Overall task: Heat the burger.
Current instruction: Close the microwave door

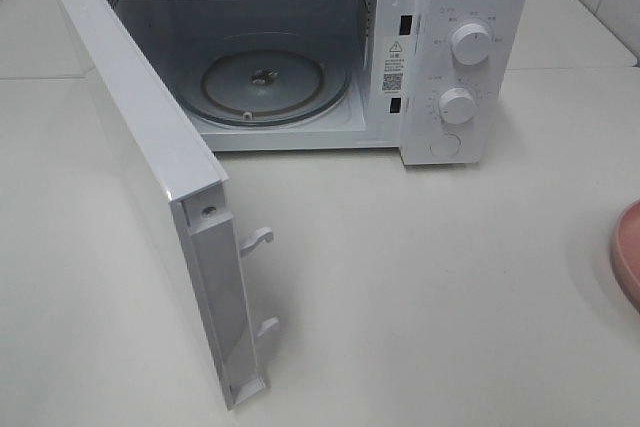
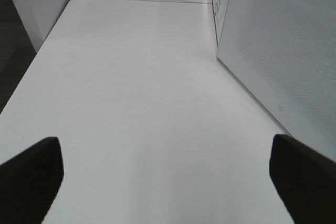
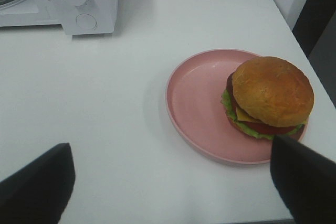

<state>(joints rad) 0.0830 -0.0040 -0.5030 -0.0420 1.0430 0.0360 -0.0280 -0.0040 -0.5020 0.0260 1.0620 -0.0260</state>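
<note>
The microwave [image 1: 300, 47] sits at the back edge of the counter [image 1: 420, 287], and its door [image 1: 150, 177] is swung wide open toward the front left. Inside, the round glass plate [image 1: 265, 82] is bare, so I think the first part of the job is done: the door is open and there is room for the food. The burger [image 3: 270, 95] is not in there yet. It sits on the pink plate [image 3: 202, 103], on the side of it away from the microwave, and the plate rests near the right edge of the counter, well apart from the microwave. In the high view only a bit of that plate shows at the right edge. My right gripper [image 3: 173, 182] hangs over the counter just beside the plate, fingers spread wide, touching nothing. My left gripper [image 2: 168, 177] is over the left side of the counter beside the open door, fingers spread wide too, with nothing between them. So most of the job is left, I think. I must pick up the plate with the burger, set it on the glass plate, push the door closed, and turn the knobs [image 1: 470, 44] on the right of the microwave.
</note>
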